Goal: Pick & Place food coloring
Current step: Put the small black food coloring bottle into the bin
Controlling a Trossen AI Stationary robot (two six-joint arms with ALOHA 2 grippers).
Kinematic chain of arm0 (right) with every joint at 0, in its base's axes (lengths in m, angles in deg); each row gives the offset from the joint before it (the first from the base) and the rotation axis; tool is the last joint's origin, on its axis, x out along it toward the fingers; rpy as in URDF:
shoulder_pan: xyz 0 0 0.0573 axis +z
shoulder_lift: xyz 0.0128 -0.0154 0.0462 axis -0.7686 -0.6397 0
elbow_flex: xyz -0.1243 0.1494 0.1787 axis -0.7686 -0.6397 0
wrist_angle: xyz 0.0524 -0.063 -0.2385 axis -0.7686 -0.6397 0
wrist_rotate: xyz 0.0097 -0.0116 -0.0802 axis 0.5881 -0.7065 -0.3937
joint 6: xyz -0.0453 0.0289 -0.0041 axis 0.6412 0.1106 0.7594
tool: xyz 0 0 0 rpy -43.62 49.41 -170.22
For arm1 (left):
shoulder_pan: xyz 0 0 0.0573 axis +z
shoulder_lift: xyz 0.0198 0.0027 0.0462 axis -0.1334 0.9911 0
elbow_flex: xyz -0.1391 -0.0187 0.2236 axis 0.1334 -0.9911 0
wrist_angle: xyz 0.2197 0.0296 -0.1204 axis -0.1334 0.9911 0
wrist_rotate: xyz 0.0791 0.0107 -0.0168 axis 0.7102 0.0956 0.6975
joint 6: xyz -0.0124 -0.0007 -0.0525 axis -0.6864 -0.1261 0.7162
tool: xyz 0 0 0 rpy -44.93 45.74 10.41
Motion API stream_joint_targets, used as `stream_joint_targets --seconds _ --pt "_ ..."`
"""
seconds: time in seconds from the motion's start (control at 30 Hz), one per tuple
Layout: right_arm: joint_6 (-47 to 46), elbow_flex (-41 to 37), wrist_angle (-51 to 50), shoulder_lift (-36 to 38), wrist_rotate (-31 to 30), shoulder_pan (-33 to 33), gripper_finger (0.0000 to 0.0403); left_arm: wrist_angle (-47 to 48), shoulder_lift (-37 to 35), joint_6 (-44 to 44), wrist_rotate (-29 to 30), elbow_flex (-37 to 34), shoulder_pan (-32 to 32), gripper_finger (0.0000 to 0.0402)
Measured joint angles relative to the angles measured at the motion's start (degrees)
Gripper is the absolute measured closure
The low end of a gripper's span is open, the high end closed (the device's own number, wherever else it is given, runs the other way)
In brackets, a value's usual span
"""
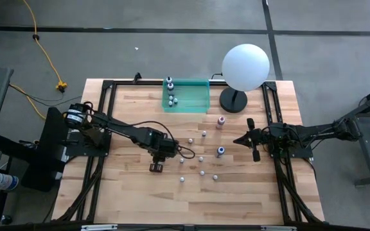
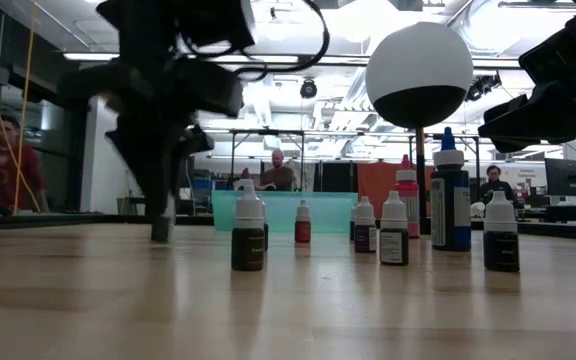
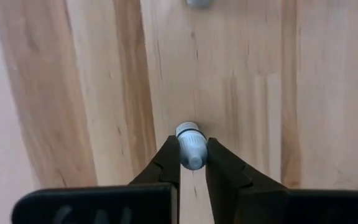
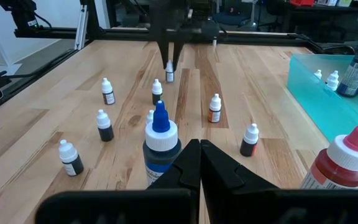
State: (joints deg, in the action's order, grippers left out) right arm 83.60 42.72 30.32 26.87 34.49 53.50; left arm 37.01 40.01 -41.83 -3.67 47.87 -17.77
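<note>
— Where's the left arm?
— Stretched from the left side toward the middle, wrist bent down, its left gripper (image 1: 157,167) low at the surface with the fingers (image 3: 166,163) pinched onto a small bottle (image 3: 190,145).
— And the right one?
— Reaching in from the right edge, held above the surface, the right gripper (image 1: 252,138) pointing inward with its fingers pressed together, holding nothing.

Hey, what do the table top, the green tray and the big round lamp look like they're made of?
Table top: wood, pale planks with visible grain and joints, satin sheen.
Green tray: probably plastic, translucent teal.
Lamp: smooth matte white globe, plastic or frosted glass, I can't tell which, on a dark stem and round base, perhaps metal.
</note>
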Motion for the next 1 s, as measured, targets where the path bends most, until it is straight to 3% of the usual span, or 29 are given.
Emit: stream_joint_targets --seconds 0.2,0.37,0.6,1.0 --pt "0.0 0.0 0.0 0.0 0.0 0.0 0.0402 7.9 0.0 7.1 3.1 8.5 2.0 0.0365" --pt "0.0 0.0 0.0 0.0 0.0 0.0 0.0402 17.2 0.0 18.5 7.6 18.4 5.2 0.0365" --pt "0.0 0.0 0.0 0.0 0.0 0.0 0.0402 24.3 0.0 29.6 7.9 30.2 12.7 0.0365" --pt "0.0 0.0 0.0 0.0 0.0 0.0 0.0402 24.3 1.2 34.3 7.6 33.7 25.7 0.0366"
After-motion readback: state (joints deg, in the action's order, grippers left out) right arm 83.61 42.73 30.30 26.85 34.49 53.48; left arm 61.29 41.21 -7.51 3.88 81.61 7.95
